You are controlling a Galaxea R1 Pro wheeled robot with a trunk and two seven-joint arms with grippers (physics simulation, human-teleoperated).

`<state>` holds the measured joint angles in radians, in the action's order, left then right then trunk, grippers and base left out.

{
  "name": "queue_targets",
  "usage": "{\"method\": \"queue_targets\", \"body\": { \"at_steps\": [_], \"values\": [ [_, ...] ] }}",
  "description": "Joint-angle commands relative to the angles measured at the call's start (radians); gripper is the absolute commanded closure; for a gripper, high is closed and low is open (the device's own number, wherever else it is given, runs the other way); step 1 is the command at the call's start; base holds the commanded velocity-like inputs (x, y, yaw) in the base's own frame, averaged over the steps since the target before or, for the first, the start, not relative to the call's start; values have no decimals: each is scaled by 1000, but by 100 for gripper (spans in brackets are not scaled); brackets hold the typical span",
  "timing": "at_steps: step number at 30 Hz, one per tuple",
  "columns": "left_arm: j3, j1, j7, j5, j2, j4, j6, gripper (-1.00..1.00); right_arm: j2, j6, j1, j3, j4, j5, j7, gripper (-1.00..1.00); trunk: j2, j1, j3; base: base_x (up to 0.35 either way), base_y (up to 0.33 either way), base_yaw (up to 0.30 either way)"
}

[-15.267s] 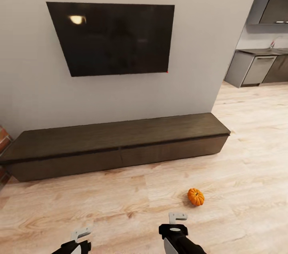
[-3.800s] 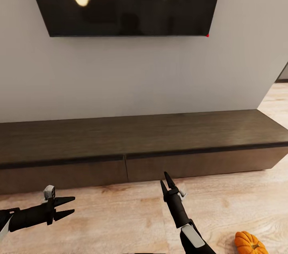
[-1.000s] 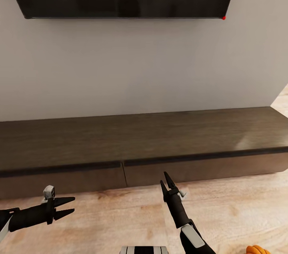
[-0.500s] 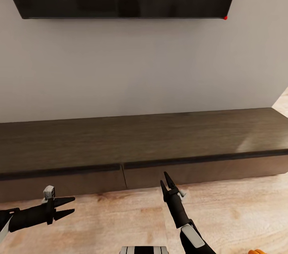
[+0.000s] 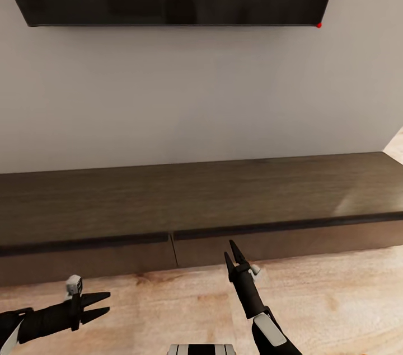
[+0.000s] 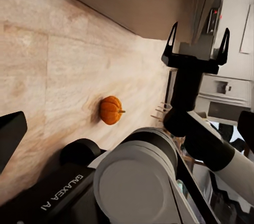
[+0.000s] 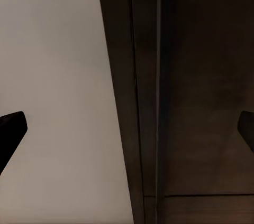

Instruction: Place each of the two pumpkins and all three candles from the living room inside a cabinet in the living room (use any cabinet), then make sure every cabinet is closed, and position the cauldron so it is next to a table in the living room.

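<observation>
The small round orange pumpkin (image 6: 110,110) lay on the wooden floor (image 5: 336,282) behind the right gripper (image 5: 233,255), whose fingers were apart and empty like the left gripper (image 5: 101,304); it looked light, hard and easy to roll, best pinched across its sides.

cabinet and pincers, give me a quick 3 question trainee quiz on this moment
1. True or false: the cabinet has a drawer pulled open.
2. Which pincer points at the cabinet front: A) left pincer, B) right pincer?
3. Fill in: in the left wrist view, the pumpkin lies on the ____.

Key: 1 false, both drawer fronts sit flush. 2 B; the left one points sideways toward the right arm. 3 floor.
</observation>
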<state>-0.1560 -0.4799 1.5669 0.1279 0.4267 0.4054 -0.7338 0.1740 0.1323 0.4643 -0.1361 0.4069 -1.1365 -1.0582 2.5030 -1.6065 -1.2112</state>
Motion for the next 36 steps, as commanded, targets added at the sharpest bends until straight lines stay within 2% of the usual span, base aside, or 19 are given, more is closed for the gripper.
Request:
{"method": "queue_targets", "body": {
  "at_steps": [1,4,15,28,31,36],
  "values": [
    [-1,0,4,-1,-2,0,-10,-100,0,10,0,-2,0,-6,-3,-100,0,0,-1,49,6,0],
    [1,0,4,-1,-10,-2,-7,-100,0,10,0,-2,0,-6,-3,-100,0,0,-1,148,1,0],
    [1,0,4,0,-11,-2,-7,-100,0,10,0,-2,0,-6,-3,-100,0,0,-1,100,23,0],
    [0,0,4,1,-11,-2,-7,-100,0,10,0,-2,0,-6,-3,-100,0,0,-1,6,1,0],
    [0,0,4,0,-11,-2,-7,-100,0,10,0,-2,0,-6,-3,-100,1,-1,-12,0,0,0],
    [0,0,4,0,-11,-2,-7,-100,0,10,0,-2,0,-6,-3,-100,1,-2,-16,0,0,0]
  ]
}}
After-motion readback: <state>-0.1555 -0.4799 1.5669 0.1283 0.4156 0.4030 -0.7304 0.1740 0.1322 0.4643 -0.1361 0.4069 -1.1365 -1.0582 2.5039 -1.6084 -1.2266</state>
